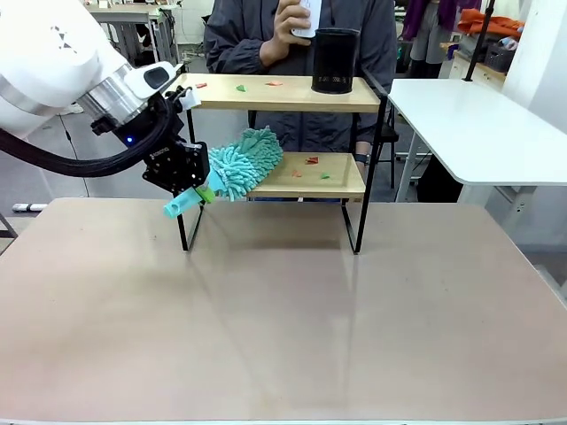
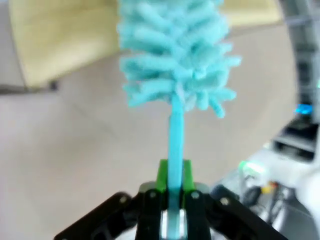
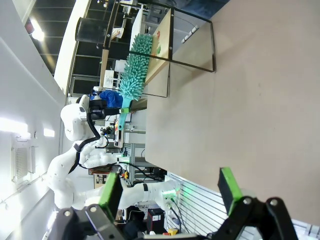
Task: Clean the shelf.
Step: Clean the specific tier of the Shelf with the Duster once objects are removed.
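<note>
The shelf (image 1: 275, 92) stands at the table's far side, with small red and green scraps on both wooden boards. My left gripper (image 1: 197, 188) is shut on the teal handle of a fluffy teal duster (image 1: 246, 161), whose head lies over the left end of the lower board. In the left wrist view the green pads (image 2: 163, 176) clamp the duster's handle (image 2: 175, 145) and the fluffy head (image 2: 175, 55) points away. My right gripper (image 3: 170, 190) stands open with nothing between its fingers, and its view shows the shelf (image 3: 165, 45) and duster (image 3: 134, 67) far off.
A black mesh cup (image 1: 336, 60) stands on the top board's right end. A person (image 1: 266, 35) stands behind the shelf holding a white cup. A white side table (image 1: 478, 124) is at the right. The beige table (image 1: 283, 310) in front of the shelf is bare.
</note>
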